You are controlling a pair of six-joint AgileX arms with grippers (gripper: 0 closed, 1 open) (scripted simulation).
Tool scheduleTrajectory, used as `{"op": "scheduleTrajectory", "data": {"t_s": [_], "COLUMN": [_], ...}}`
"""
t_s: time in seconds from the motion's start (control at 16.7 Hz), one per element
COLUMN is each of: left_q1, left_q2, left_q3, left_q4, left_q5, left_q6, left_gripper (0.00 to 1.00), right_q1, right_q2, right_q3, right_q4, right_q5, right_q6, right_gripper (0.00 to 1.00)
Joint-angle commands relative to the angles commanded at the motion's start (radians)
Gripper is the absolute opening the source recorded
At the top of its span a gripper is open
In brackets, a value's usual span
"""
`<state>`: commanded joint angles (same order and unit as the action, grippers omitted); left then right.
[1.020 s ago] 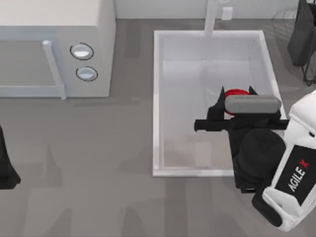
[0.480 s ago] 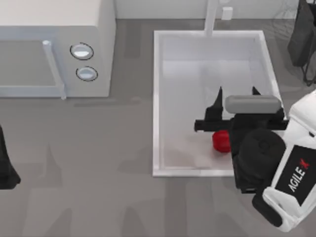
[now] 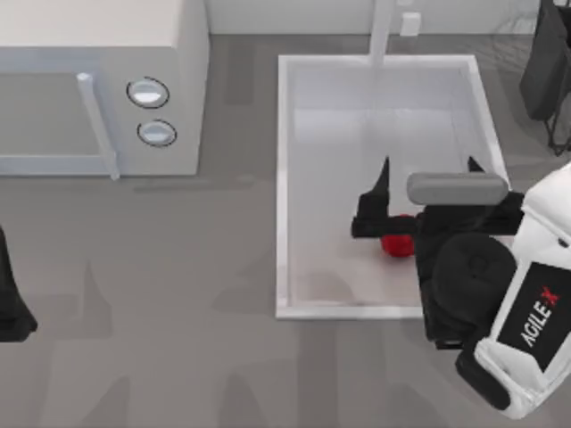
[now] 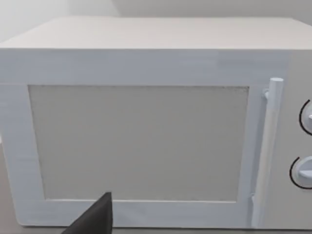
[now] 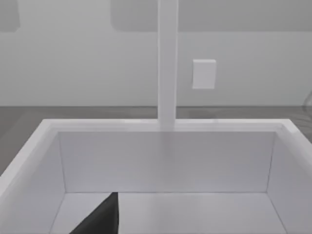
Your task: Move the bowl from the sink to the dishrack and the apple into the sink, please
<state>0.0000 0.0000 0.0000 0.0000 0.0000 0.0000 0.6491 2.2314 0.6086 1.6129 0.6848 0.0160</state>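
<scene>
Apple (image 3: 397, 243): small, shiny, bright red, roundish; lay on sink (image 3: 284, 178) floor near front wall, partly hidden under right gripper (image 3: 428, 174). Right gripper: fingers spread wide, holding nothing, poised above basin. Right wrist view added sink back wall, upright faucet (image 5: 167, 63), one dark fingertip (image 5: 100, 217). Left gripper (image 3: 11, 299): parked at desk's left edge, finger state not discernible. Left wrist view added microwave (image 4: 146, 122) door, handle.
</scene>
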Motion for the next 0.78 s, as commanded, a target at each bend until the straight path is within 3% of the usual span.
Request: {"op": "scheduleTrajectory", "data": {"t_s": [0.42,0.78], "left_q1": [0.000,0.000], "left_q2": [0.000,0.000], "left_q3": [0.000,0.000], "left_q4": [0.000,0.000], "left_q5": [0.000,0.000], "left_q6": [0.000,0.000], "left_gripper": [1.00,1.00], "right_q1": [-0.045,-0.217], "right_q2": [-0.104,-0.570], "right_q3": [-0.023,-0.137], "right_q4": [-0.089,-0.441], "right_q5": [-0.013,-0.089], "right_q6": [0.020,0.071], "right_gripper": [1.00,1.00]}}
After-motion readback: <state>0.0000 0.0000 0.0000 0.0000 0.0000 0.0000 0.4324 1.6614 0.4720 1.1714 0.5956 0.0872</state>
